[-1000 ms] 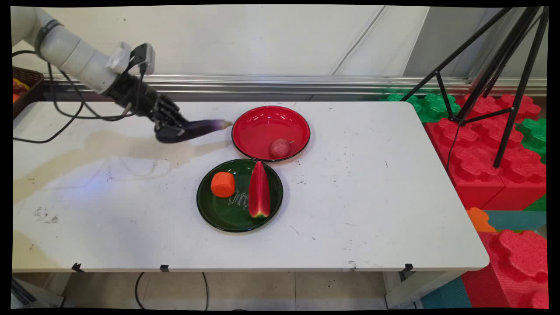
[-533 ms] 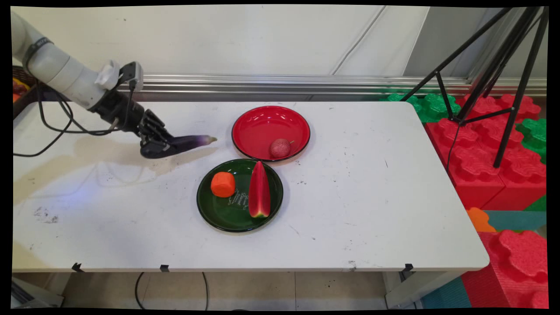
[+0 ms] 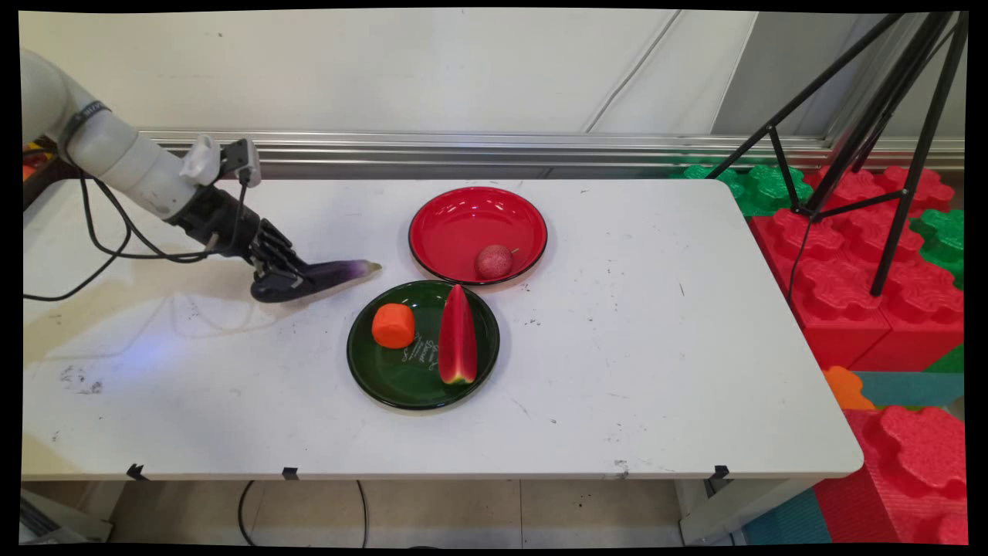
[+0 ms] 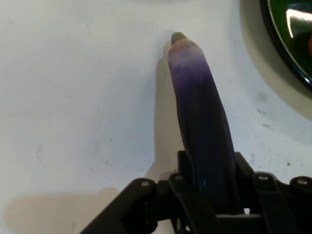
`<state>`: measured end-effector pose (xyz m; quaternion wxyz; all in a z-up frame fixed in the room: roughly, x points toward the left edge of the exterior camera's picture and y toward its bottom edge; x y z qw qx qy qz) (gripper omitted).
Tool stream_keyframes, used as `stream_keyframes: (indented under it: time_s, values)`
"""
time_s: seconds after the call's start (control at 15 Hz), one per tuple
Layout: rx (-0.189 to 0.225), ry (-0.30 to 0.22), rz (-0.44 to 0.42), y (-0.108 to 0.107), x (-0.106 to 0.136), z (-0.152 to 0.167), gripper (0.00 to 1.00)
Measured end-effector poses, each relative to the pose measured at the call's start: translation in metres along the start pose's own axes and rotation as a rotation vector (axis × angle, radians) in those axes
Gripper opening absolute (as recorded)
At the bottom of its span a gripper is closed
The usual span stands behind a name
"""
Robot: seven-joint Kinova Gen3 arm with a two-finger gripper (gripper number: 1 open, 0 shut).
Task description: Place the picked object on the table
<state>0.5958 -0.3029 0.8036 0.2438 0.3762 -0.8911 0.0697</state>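
- Fingers pinch the aubergine's thick end, low over the bench
- It lies outside the green plate, just beside its rim

Main view looks down across the table; hand view closely shares its eggplant.
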Motion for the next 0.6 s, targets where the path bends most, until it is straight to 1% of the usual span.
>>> stream_keyframes:
  time_s: [0.2, 0.27, 0.6]
  values:
    - [-0.004, -0.001, -0.014, 0.001, -0.004, 0.007, 0.0]
    - [-0.004, 0.0, -0.018, 0.001, -0.005, 0.01, 1.0]
    - [0.002, 0.009, -0.025, 0.001, -0.008, 0.013, 1.0]
